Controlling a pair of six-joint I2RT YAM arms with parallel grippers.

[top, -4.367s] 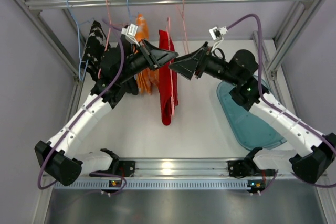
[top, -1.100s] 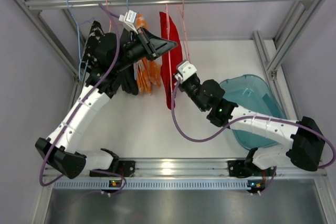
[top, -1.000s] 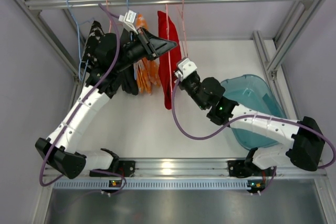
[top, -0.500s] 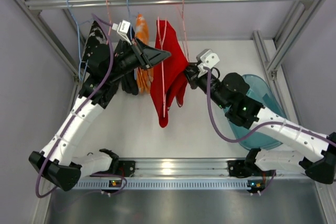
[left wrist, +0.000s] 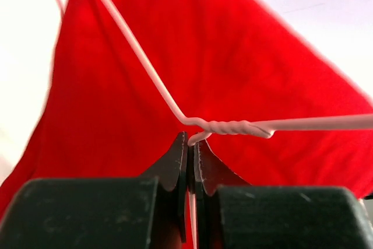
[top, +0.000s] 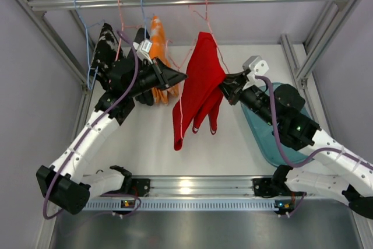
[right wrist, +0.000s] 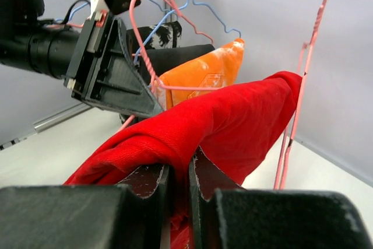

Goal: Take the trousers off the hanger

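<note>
Clamping red trousers (top: 201,80), right tool (top: 224,86) faces left tool (top: 183,76) pinching hanger (left wrist: 233,126).

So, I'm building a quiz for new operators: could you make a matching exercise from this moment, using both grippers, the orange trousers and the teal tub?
Things
1. left gripper
2. right gripper
3. orange cloth trousers with white markings
4. teal plastic tub

States
a. lying flat at far right
b. shut on the bright red cloth trousers
c. hanging up, left of the red pair in the top view
d. shut on the pale wire hanger

Pairs: 1-d, 2-b, 3-c, 4-a
</note>
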